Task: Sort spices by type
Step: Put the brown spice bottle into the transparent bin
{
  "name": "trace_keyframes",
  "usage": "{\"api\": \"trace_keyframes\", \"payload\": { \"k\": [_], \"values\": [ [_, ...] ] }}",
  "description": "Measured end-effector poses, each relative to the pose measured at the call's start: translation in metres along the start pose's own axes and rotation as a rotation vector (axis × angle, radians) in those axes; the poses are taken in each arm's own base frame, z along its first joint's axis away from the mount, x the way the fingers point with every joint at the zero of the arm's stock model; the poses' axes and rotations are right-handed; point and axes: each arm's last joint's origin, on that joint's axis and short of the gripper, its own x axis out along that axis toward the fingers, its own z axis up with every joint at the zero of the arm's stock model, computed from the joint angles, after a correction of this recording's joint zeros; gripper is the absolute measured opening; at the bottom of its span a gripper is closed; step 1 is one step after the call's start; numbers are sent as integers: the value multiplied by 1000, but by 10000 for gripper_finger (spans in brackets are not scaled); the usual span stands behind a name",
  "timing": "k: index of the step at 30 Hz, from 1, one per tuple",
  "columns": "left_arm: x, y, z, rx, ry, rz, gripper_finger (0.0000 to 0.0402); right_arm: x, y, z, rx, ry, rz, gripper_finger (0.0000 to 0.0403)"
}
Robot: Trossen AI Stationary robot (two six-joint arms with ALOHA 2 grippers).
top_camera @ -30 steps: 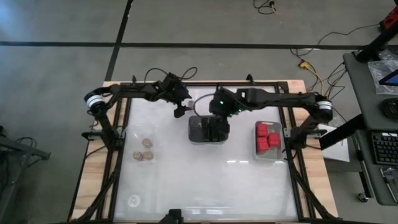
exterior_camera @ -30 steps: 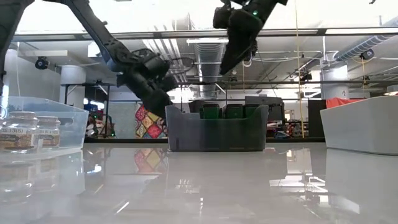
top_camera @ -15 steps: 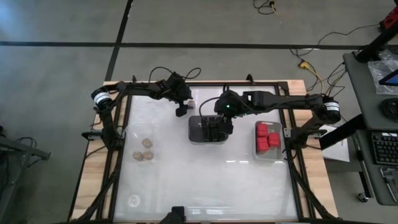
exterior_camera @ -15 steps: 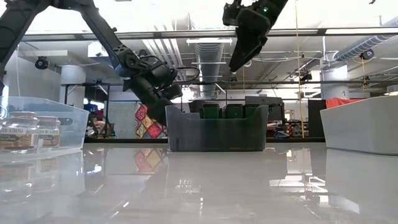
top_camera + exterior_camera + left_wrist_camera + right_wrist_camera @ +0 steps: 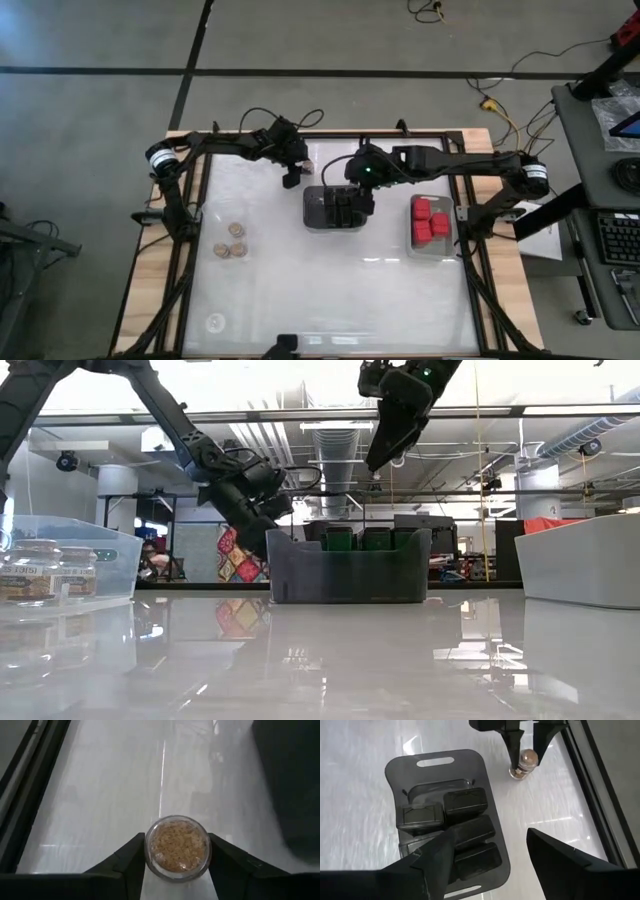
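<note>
Tan-topped clear jar upright on table, seen top-down, filled with tan grains; sits between left gripper's fingers, near far edge, beside dark tray. Same jar small, round.
Three more jars clustered in clear tray at table's left; two seen from the side, upright, labelled.
Dark blocks in dark tray at table centre: at least five visible, lying flat, close together, two partly hidden by right gripper's finger.
Red blocks packed together in tray at table's right.
</note>
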Motion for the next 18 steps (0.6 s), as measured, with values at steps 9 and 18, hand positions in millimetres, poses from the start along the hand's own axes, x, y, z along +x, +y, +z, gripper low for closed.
{"api": "trace_keyframes", "payload": {
  "k": [9, 18],
  "values": [
    [-68, -23, 28, 4, 25, -21, 163, -21, 11, 3, 14, -69, 25, 249],
    [-148, -93, 37, -77, -20, -29, 163, -28, 22, 11, -24, -171, 48, 231]
  ]
}}
